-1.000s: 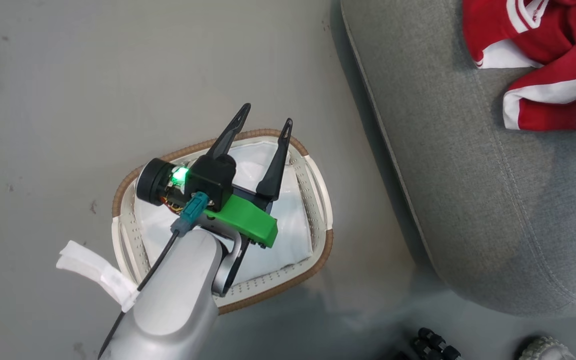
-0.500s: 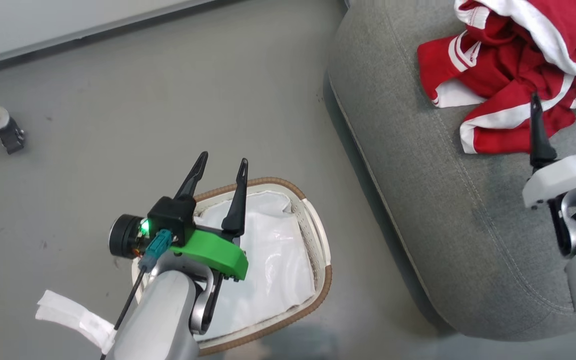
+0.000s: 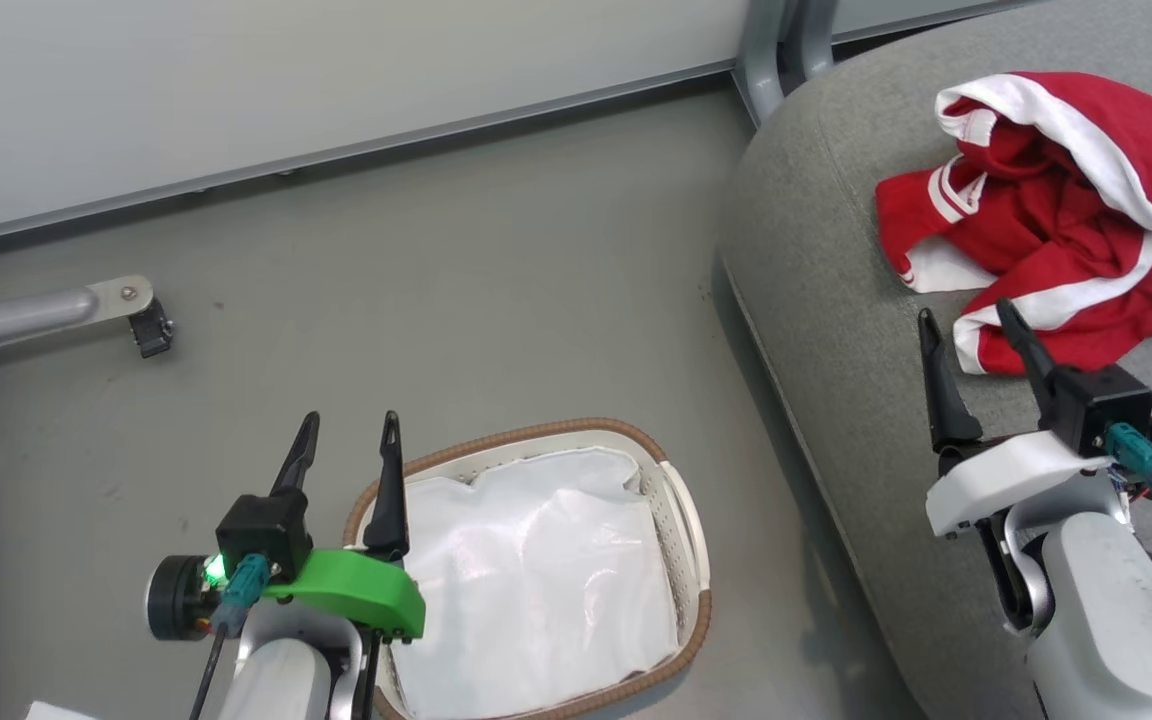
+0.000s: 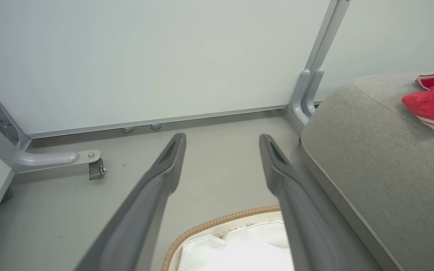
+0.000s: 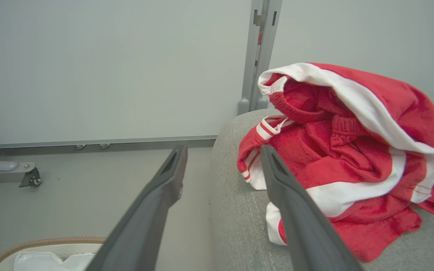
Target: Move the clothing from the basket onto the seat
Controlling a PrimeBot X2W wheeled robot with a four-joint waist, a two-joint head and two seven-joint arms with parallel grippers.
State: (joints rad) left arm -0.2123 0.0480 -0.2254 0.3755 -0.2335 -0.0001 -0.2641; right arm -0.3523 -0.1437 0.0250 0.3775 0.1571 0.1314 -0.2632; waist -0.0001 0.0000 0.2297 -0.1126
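Note:
The red clothing with white stripes lies in a heap on the grey seat at the right; it also shows as clothing and clothing. The white basket with a brown rim stands on the floor, holding just its white liner. My left gripper is open above the basket's left rim, with nothing between its fingers. My right gripper is open over the seat, just short of the clothing, its fingers empty.
A pale wall panel with a metal base rail runs along the back. A grey frame leg with a caster sits on the floor at the left. A metal post rises behind the seat. Bare grey floor lies between basket and wall.
The head camera has tilted up, bringing the wall into view. My left arm has drawn back off the basket toward its left rim. My right gripper has drawn back from the clothing, open.

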